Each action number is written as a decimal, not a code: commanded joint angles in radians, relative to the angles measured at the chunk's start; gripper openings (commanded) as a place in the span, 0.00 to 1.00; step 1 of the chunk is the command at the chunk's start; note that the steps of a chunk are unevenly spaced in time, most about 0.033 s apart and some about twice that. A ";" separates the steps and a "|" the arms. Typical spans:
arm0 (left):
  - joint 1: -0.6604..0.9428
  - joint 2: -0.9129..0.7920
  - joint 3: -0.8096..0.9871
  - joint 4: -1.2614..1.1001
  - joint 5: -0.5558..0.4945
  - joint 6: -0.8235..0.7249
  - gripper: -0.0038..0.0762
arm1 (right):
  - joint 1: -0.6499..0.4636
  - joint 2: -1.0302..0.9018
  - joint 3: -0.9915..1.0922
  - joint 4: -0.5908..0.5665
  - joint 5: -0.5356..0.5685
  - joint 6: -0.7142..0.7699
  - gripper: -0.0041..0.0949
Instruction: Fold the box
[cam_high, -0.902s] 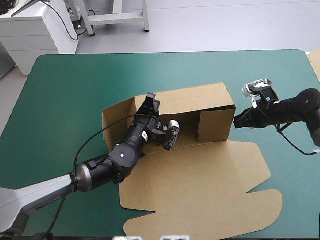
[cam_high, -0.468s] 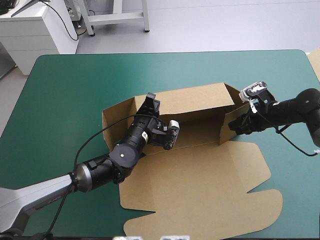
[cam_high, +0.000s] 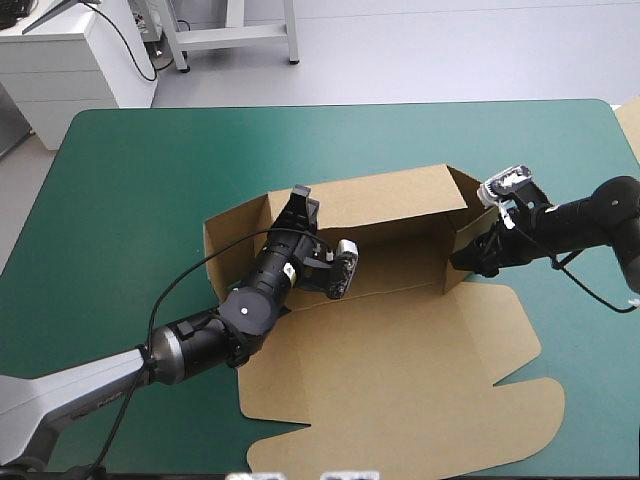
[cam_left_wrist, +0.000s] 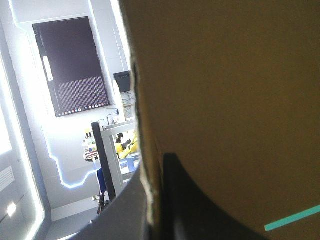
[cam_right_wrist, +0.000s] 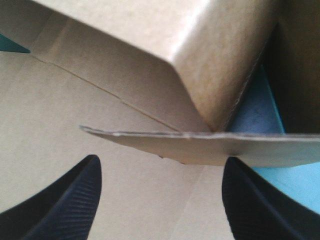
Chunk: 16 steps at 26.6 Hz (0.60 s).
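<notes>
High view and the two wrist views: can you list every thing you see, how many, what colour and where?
box: one, brown, middle of the table; walls partly raised, lid flat toward the near edge.
table cover: one, teal-green, under the box.
tan edge: one, pale, past the table's far right corner; cannot tell what it is.
left pincer: one, black, shut on the box's back wall.
right pincer: one, black, open, at the box's right end flap.

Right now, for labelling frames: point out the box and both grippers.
box (cam_high: 400, 370): high view, flat near panel.
left gripper (cam_high: 303, 203): high view, fingertips at back wall.
right gripper (cam_high: 465, 260): high view, fingertips at right side flap.
</notes>
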 joint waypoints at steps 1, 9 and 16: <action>0.001 -0.029 -0.026 0.078 0.037 0.013 0.04 | -0.004 -0.039 -0.066 0.038 0.075 0.070 0.53; 0.001 -0.029 -0.026 0.078 0.033 0.013 0.04 | -0.004 -0.051 -0.303 0.000 0.105 0.309 0.04; 0.001 -0.029 -0.026 0.078 0.024 0.013 0.04 | -0.004 -0.020 -0.515 -0.207 -0.066 0.546 0.04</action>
